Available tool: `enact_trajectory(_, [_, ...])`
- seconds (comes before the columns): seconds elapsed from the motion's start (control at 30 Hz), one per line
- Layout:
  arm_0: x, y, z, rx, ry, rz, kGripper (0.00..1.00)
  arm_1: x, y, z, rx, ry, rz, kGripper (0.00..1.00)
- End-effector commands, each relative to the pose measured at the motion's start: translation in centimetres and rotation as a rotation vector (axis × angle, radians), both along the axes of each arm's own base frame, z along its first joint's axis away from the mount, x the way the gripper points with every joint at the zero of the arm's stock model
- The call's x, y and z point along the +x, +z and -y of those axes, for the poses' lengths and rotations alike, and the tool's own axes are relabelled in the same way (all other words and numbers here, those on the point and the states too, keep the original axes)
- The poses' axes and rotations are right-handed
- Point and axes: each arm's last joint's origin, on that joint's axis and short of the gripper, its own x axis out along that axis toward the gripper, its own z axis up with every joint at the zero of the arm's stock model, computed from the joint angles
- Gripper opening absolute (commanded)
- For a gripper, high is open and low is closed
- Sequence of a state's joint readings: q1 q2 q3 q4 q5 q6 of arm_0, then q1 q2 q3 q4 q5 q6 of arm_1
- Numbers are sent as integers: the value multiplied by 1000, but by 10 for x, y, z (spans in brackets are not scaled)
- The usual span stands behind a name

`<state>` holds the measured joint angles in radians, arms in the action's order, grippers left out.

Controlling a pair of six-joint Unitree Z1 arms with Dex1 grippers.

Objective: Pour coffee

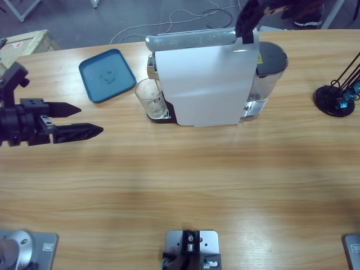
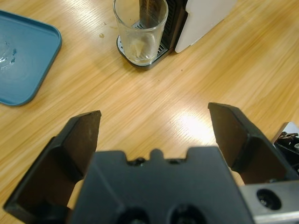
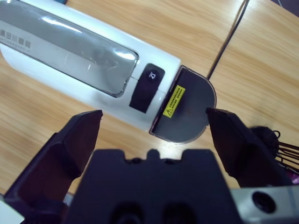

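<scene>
A clear glass tumbler [image 1: 148, 97] [image 2: 140, 29] stands on the drip tray under the spout of the white coffee machine [image 1: 205, 84]. The glass is empty. My left gripper [image 1: 90, 119] [image 2: 154, 114] is open with nothing in it, low over the table, well to the left of the glass and pointing towards it. Open too, my right gripper [image 1: 250, 22] [image 3: 154, 114] hangs above the machine's top, over its black button [image 3: 147, 86] and grey tank lid [image 3: 187, 109].
A blue tray [image 1: 107, 75] [image 2: 21, 56] lies behind and left of the glass. A black wire rack with coloured capsules sits at the table's right end. The machine's silver lever [image 1: 191, 39] [image 3: 70, 46] lies flat. Bare wood stretches across the front.
</scene>
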<state>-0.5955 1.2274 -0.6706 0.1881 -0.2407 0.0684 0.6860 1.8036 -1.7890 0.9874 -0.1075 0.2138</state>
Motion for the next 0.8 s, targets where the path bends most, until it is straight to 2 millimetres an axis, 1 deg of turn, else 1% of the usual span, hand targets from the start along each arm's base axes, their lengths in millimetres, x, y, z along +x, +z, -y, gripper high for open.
enact_trajectory(0.03, [-4,-9,1,1,-35,-35,1000,-62,5,32,-2,-10,61,1000])
enact_trajectory(0.13, [-7,-8,-1,-2,-40,-33,1000,-100,-10,53,4,16,95,1000])
enact_trajectory(0.23, [-14,-7,-5,-10,-39,-20,1000,-133,-24,89,14,-8,179,1000])
enact_trajectory(0.27, [-16,-6,-6,-14,-39,-15,1000,-146,-32,104,23,-6,225,1000])
enact_trajectory(0.3, [-17,-6,-7,-20,-39,-12,1000,-157,-38,114,35,10,256,1000])
enact_trajectory(0.37, [-18,-5,-7,-34,-57,-16,1000,-175,-51,133,48,53,310,1000])
enact_trajectory(0.43, [-18,-6,-7,-33,-60,-20,1000,-190,-64,147,70,71,309,1000])
enact_trajectory(0.57, [-24,-11,-9,-35,-73,-38,1000,-207,-86,162,104,91,311,1000])
enact_trajectory(0.67, [-33,-8,-16,-52,-69,-9,1000,-213,-87,166,149,123,357,1000])
enact_trajectory(0.8, [-33,-7,-15,-60,-75,2,1000,-213,-92,165,155,148,358,1000])
